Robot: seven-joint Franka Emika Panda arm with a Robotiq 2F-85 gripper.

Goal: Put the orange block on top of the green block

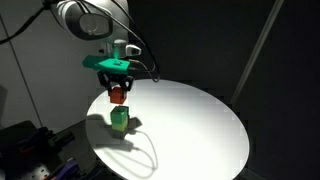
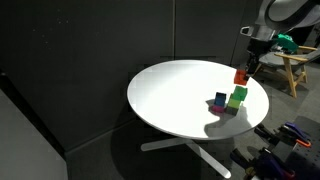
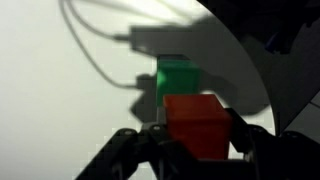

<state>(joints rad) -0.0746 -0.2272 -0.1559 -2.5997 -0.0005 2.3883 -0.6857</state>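
Dark walls stand all around a round white table [image 1: 200,120]. It shows in both exterior views.

On a dark block on the table sits a yellow-green block [image 1: 119,120]. The green block stands on top of it, near the table's edge in an exterior view [image 2: 237,97]. Just beside the green block is a small dark blue block [image 2: 219,101]. I cannot tell if the two touch.

The gripper [image 1: 118,91] hangs over the green block, pointing down. It is squeezed tight on the orange block [image 1: 118,97], with a finger on each side. The orange block is up in the air, right above the green block. There is a gap between them, so they do not touch. An exterior view shows the same thing: the gripper [image 2: 241,72] holds the orange block [image 2: 240,77] a little higher than the green block.

In the wrist view the orange block [image 3: 198,125] sits between the black fingers [image 3: 150,142] of the gripper [image 3: 197,150]. The green block [image 3: 178,77] shows just past the orange one, lower down.

A teal-green part [image 1: 108,63] sits on the gripper, higher up than both blocks. Dark shadows [image 1: 135,150] of the arm and its wires lie on the table close to the green block.
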